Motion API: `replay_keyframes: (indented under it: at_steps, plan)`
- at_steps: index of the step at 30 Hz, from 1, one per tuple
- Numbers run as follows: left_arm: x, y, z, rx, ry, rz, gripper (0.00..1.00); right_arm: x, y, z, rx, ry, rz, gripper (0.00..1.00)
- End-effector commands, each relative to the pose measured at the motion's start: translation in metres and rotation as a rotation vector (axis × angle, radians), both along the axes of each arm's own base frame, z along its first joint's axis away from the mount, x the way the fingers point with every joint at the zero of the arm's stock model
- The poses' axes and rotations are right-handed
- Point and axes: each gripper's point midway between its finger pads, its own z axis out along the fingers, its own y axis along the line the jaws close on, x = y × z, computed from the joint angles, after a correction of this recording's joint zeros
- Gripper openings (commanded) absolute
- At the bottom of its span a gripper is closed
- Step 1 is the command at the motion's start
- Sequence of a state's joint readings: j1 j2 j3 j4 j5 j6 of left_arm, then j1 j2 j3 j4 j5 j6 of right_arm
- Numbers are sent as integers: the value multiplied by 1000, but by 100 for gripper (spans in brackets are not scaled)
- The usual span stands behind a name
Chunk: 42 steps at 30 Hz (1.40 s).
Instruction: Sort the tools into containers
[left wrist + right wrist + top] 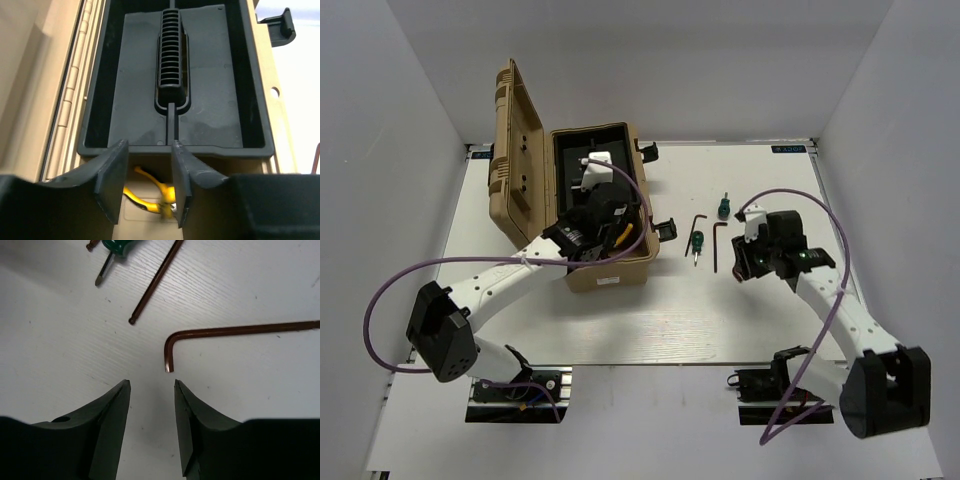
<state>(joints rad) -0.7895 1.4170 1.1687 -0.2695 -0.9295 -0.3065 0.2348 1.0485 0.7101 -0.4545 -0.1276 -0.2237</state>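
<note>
worktop stock, listed left to right for you.

1. tan toolbox: lid swung open to the left, black tray with a slotted handle seated in the far part. you cannot read the white label on the front wall; the print is too small.
2. left fingers: apart, clamping nothing, above the toolbox at its near end.
3. yellow-handled pliers: on the toolbox floor, under the gap between those fingers.
4. left hex key: flat on the worktop right of the toolbox.
5. near green screwdriver: just beside it.
6. right hex key: its bent end just ahead of the right fingertips.
7. far green screwdriver: beyond the right hex key.
8. right fingers: apart, empty, low over the bare worktop.
</note>
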Motion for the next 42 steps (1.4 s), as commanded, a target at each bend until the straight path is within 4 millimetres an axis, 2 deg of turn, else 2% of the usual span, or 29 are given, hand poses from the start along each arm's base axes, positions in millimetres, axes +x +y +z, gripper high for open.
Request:
replay_keyframes:
  at_steps: [1,2,3,4,5,6,7,9,11,12,13,14,16,17,20,21,22,23,25,26,27,30,35,37,41,42]
  plan:
    - [-1,4,9,-67,-22,-9,52,28,23,28,105,-37,30,47]
    - [-2,4,12,-77,-26,-17,56,33,26,21,115,-6,18,47]
    - [0,7,12,-77,-26,-7,59,41,28,26,128,-8,2,47]
    - [0,7,12,-77,-26,-7,59,50,31,16,126,33,-7,46]
    - [1,5,16,-86,-30,-15,61,62,26,20,106,21,-63,44]
    - [-2,6,18,-89,-27,-25,61,65,27,18,105,32,-68,44]
    - [-2,3,26,-111,-39,-42,62,69,29,8,110,75,-92,42]
    - [-7,-8,37,-84,-55,-119,64,86,31,8,104,73,-109,42]
    - [-12,-26,55,-100,-75,-260,65,100,37,-4,105,106,-121,45]
    - [-16,-38,53,-75,-62,-336,68,104,40,-15,94,131,-129,45]
    - [-25,-56,58,-85,-55,-471,69,110,42,-14,93,137,-137,45]
    - [-30,-61,67,-88,-75,-530,71,115,45,-30,86,182,-149,45]
    - [-45,-76,63,-71,-58,-659,78,123,47,-32,87,198,-176,45]
    - [-52,-80,64,-79,-59,-691,78,125,49,-35,91,209,-183,45]
    - [-65,-74,68,-76,-80,-736,82,134,54,-51,83,234,-203,44]
    - [-72,-75,61,-74,-69,-753,83,138,58,-53,70,230,-204,44]
    - [-78,-67,70,-75,-100,-756,86,140,56,-58,53,234,-216,44]
    - [-81,-64,63,-75,-98,-757,88,140,57,-60,32,228,-219,42]
    - [-88,-57,65,-85,-121,-756,90,140,56,-69,4,239,-231,39]
    - [-92,-49,73,-99,-156,-743,92,144,47,-70,-38,221,-264,38]
    - [-94,-44,65,-104,-146,-727,92,142,47,-77,-51,235,-267,36]
    - [-100,-36,64,-117,-158,-716,94,138,43,-83,-81,252,-278,27]
    - [-107,-30,61,-140,-161,-712,94,127,34,-96,-104,307,-310,23]
    - [-107,-31,56,-147,-151,-710,94,122,33,-99,-112,325,-311,18]
    - [-110,-32,57,-159,-147,-727,94,115,30,-96,-113,332,-306,0]
    - [-111,-32,55,-155,-138,-727,94,118,31,-91,-103,325,-304,0]
